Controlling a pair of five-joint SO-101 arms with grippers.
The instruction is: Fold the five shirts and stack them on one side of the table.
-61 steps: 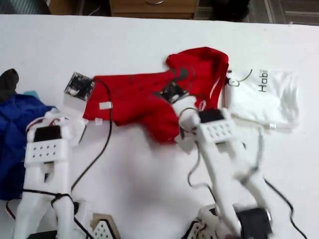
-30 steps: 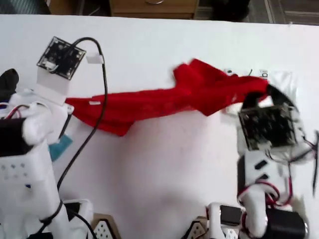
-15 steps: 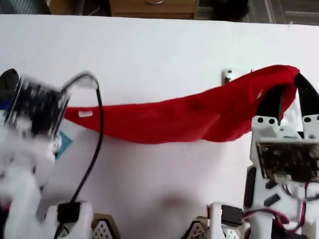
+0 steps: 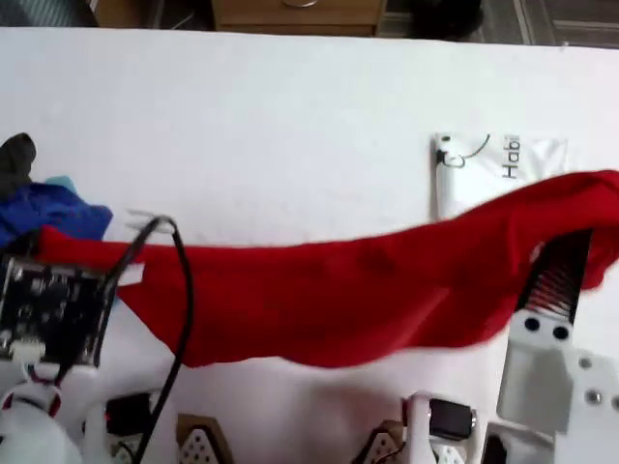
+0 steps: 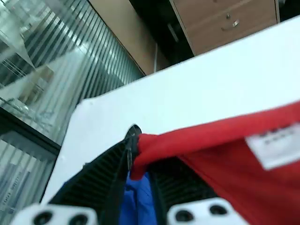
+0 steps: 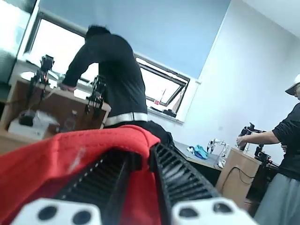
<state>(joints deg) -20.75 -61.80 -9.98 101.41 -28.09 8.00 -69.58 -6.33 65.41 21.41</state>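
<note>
Red shirt point(image 4: 368, 290), pinched by left gripper point(image 5: 132, 137) and right gripper point(image 6: 141, 157), partly hides the white shirt point(image 4: 484, 166).

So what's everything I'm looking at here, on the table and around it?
red shirt: one, red, stretched across the table's near side between both grippers
white shirt: one, white with dark print, far right, partly hidden by the red shirt
blue shirt: one, blue, bunched at the left edge
dark cloth: one, black, left edge
table: one, white
cabinet: one, wooden, behind the table
left gripper: black fingers, shut on the red shirt
right gripper: black fingers, shut on the red shirt
</note>
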